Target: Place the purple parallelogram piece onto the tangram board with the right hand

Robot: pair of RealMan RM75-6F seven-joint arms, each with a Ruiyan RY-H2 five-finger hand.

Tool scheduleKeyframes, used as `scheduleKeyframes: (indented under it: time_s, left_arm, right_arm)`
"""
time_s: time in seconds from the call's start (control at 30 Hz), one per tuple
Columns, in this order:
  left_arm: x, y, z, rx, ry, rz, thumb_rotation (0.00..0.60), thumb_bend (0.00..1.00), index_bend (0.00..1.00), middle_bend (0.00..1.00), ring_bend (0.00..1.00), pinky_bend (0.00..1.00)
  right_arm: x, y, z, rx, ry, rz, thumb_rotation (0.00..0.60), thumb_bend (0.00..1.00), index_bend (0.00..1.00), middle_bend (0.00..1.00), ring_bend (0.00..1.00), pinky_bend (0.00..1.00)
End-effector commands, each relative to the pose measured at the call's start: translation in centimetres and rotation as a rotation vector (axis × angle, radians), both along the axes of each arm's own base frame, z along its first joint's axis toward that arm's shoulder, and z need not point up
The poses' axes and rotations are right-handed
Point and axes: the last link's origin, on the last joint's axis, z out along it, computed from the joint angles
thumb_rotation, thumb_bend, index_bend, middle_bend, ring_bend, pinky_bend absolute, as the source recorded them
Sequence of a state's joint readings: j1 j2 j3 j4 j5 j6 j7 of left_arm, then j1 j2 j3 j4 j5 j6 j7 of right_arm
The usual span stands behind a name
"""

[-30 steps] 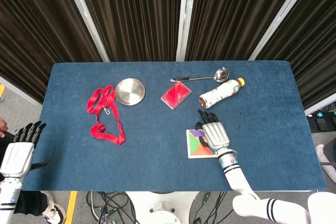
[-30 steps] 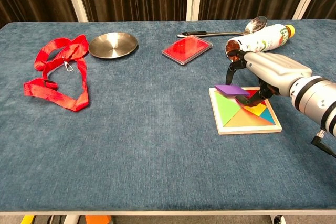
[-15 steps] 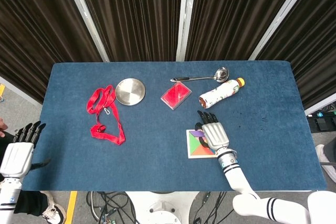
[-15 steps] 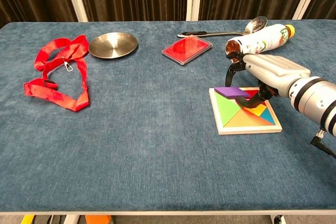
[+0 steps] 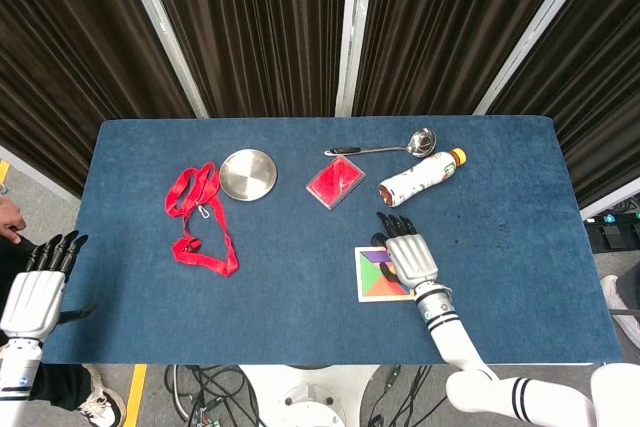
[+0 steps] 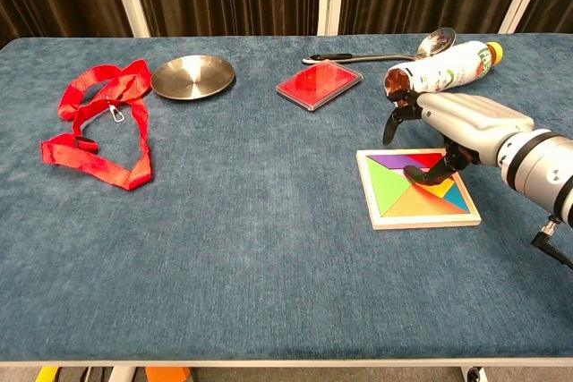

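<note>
I see the purple parallelogram piece [image 6: 400, 162] lying flat in the far-left corner of the tangram board [image 6: 421, 212] on the counter [image 6: 269, 221], my right hand [image 6: 448, 123] above it with fingers apart, holding nothing, and my left hand [image 5: 38, 292] off the counter's near-left edge, fingers straight, empty.
</note>
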State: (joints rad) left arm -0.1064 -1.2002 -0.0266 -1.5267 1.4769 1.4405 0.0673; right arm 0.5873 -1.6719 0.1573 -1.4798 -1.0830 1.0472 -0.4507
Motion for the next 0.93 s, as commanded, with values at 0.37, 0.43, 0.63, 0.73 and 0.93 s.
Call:
scheduleKeyframes:
  time_s: [0.37, 0.43, 0.63, 0.73, 0.93]
  left_arm:
    - [0.6, -0.1, 0.3, 0.01, 0.002, -0.013, 0.6, 0.06, 0.08, 0.05, 0.0, 0.12]
    - [0.8, -0.2, 0.4, 0.015, 0.001, -0.018, 0.6, 0.06, 0.08, 0.05, 0.0, 0.12]
    - [1.3, -0.1, 0.5, 0.019, 0.005, -0.029, 0.6, 0.06, 0.08, 0.05, 0.0, 0.12]
    - [1.6, 0.0, 0.8, 0.031, 0.007, -0.035, 0.6, 0.06, 0.08, 0.05, 0.0, 0.12]
    - [1.8, 0.0, 0.7, 0.016, 0.014, -0.036, 0.6, 0.06, 0.08, 0.05, 0.0, 0.12]
  right_arm:
    - [-1.9, 2.6, 7.0, -0.156, -0.085, 0.05, 0.6, 0.28, 0.19, 0.0, 0.0, 0.0]
    - [-3.8, 4.2, 9.6, -0.212, -0.079, 0.059, 0.6, 0.28, 0.13, 0.0, 0.0, 0.0]
    - [-10.6, 8.1, 15.5, -0.352, -0.034, 0.035, 0.6, 0.3, 0.02, 0.0, 0.0, 0.0]
    - [-13.0, 9.5, 17.1, -0.396, -0.036, -0.01, 0.6, 0.32, 0.0, 0.0, 0.0, 0.0]
    - [-15.0, 11.3, 18.3, -0.42, 0.016, -0.035, 0.6, 0.34, 0.0, 0.0, 0.0, 0.0]
